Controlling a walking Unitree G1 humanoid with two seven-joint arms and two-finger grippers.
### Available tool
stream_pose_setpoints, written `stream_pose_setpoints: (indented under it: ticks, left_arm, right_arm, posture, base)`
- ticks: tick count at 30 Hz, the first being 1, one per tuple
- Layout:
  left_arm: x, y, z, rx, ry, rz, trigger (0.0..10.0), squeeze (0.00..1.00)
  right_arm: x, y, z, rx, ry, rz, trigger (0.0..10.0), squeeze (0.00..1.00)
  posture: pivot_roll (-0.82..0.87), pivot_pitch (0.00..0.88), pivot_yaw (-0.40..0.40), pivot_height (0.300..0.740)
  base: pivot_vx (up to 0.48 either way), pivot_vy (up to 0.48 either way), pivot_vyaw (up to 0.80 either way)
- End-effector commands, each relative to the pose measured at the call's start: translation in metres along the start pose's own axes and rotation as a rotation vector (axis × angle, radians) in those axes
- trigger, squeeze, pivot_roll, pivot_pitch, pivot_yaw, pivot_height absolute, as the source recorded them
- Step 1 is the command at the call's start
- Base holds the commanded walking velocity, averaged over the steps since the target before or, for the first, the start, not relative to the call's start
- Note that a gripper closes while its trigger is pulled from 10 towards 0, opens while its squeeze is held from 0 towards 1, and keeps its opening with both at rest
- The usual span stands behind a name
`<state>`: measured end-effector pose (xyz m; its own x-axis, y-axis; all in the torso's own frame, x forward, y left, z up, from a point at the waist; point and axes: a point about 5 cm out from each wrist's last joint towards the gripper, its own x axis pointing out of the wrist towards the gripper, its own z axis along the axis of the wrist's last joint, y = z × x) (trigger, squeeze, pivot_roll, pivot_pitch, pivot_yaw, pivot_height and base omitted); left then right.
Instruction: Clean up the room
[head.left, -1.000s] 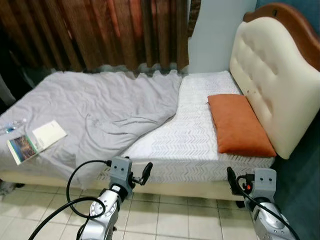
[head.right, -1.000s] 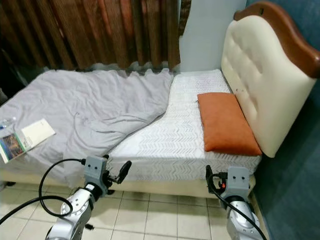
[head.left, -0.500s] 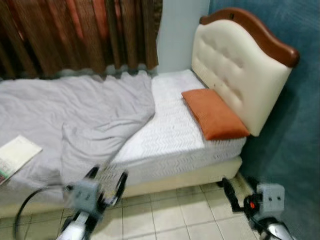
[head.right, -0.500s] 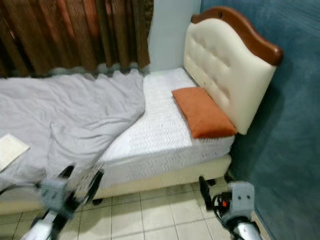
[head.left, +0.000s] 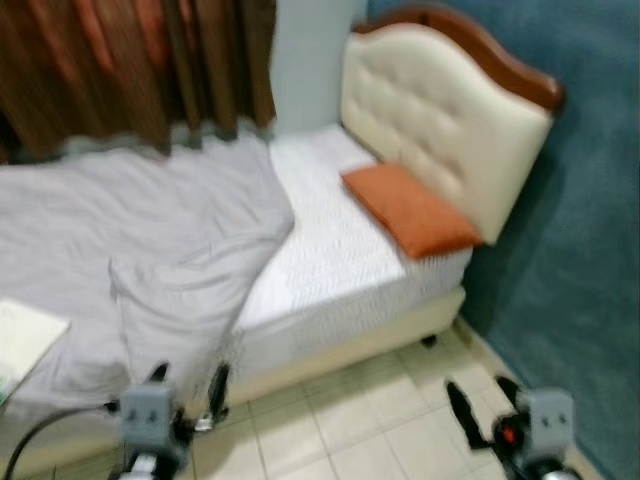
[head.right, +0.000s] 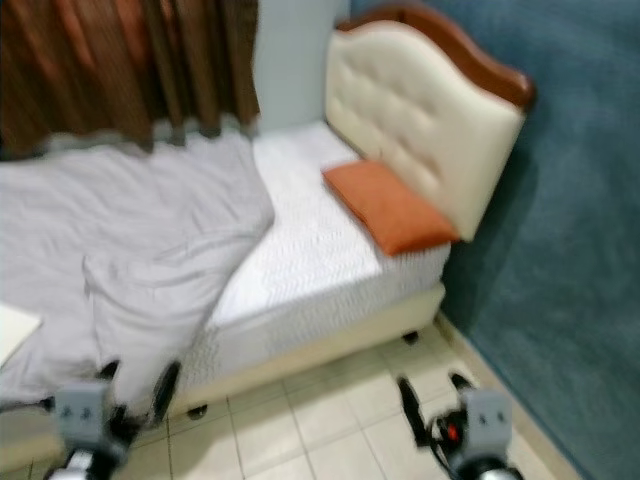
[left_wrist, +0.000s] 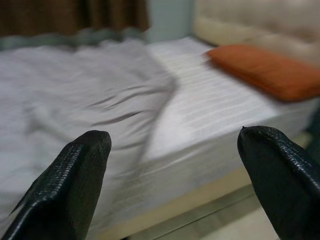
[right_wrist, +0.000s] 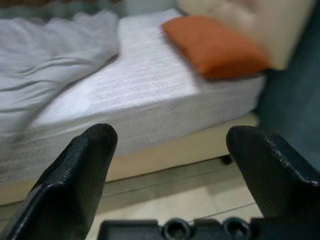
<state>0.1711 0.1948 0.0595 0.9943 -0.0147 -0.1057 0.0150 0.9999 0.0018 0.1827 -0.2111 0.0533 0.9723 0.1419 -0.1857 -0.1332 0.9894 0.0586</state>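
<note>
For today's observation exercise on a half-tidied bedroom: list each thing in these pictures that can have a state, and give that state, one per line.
Blanket: rumpled, pulled back off the head end of the bed.
Pillow: lying flat by the headboard.
Mattress: head end bare, white sheet showing.
Curtain: drawn shut.
Booklet: lying on the blanket at the bed's near edge.
Left gripper: open, empty.
Right gripper: open, empty.

An orange pillow (head.left: 410, 209) lies on a white zigzag-patterned sheet (head.left: 325, 250); the blanket (head.left: 140, 240) is grey, the headboard (head.left: 435, 110) cream, the wall (head.left: 590, 220) teal.
</note>
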Motion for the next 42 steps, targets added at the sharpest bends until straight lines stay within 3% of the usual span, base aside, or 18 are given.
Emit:
stream_pose_setpoints:
  ticks: [1, 7, 13, 21, 23, 26, 38, 40, 42]
  left_arm:
    - [0.000, -0.002, 0.003, 0.006, -0.009, 0.019, 10.0, 0.00]
    - [0.002, -0.002, 0.006, 0.033, -0.011, 0.032, 10.0, 0.00]
    - [-0.007, -0.003, 0.005, 0.048, -0.016, 0.041, 10.0, 0.00]
    - [0.002, -0.003, 0.010, 0.069, -0.025, 0.023, 10.0, 0.00]
    - [0.002, -0.003, 0.010, 0.069, -0.024, 0.021, 10.0, 0.00]
    - [0.003, -0.003, 0.009, 0.074, -0.019, 0.002, 10.0, 0.00]
    - [0.005, -0.007, 0.006, 0.079, -0.010, -0.020, 10.0, 0.00]
    - [0.008, -0.007, 0.002, 0.111, 0.019, -0.008, 10.0, 0.00]
    - [0.022, -0.006, 0.004, 0.136, 0.016, -0.014, 10.0, 0.00]
  right_arm:
    - [-0.003, -0.007, 0.002, 0.020, 0.007, -0.010, 10.0, 0.00]
    - [-0.002, -0.003, -0.001, 0.047, 0.030, 0.032, 10.0, 0.00]
    - [-0.002, 0.002, -0.001, 0.033, 0.039, 0.080, 10.0, 0.00]
    - [0.000, 0.007, 0.004, 0.014, 0.022, 0.105, 10.0, 0.00]
    - [0.007, 0.006, 0.004, 0.014, 0.022, 0.108, 10.0, 0.00]
    - [0.042, 0.003, 0.004, 0.014, 0.037, 0.106, 10.0, 0.00]
    - [0.046, 0.006, 0.004, 0.014, 0.028, 0.106, 10.0, 0.00]
    - [0.050, 0.004, 0.006, 0.014, 0.018, 0.103, 10.0, 0.00]
    - [0.053, 0.004, 0.008, 0.012, 0.011, 0.103, 10.0, 0.00]
  posture:
    - [-0.04, 0.002, -0.041, 0.740]
    - [-0.01, 0.011, -0.048, 0.740]
    - [-0.01, 0.014, -0.055, 0.740]
    - [0.00, 0.011, -0.049, 0.740]
    - [-0.01, 0.011, -0.049, 0.740]
    - [-0.01, 0.010, -0.042, 0.740]
    - [-0.01, 0.000, -0.029, 0.740]
    - [-0.01, 0.000, -0.029, 0.740]
    - [-0.01, 0.000, -0.030, 0.740]
  base:
    - [0.000, 0.476, 0.00]
    - [0.000, 0.476, 0.56]
    - [0.000, 0.476, 0.66]
    - [0.000, 0.476, 0.40]
    - [0.000, 0.480, 0.00]
    - [0.000, 0.480, 0.00]
    - [0.000, 0.480, 0.00]
    - [0.000, 0.240, 0.00]
    - [0.000, 0.000, 0.00]
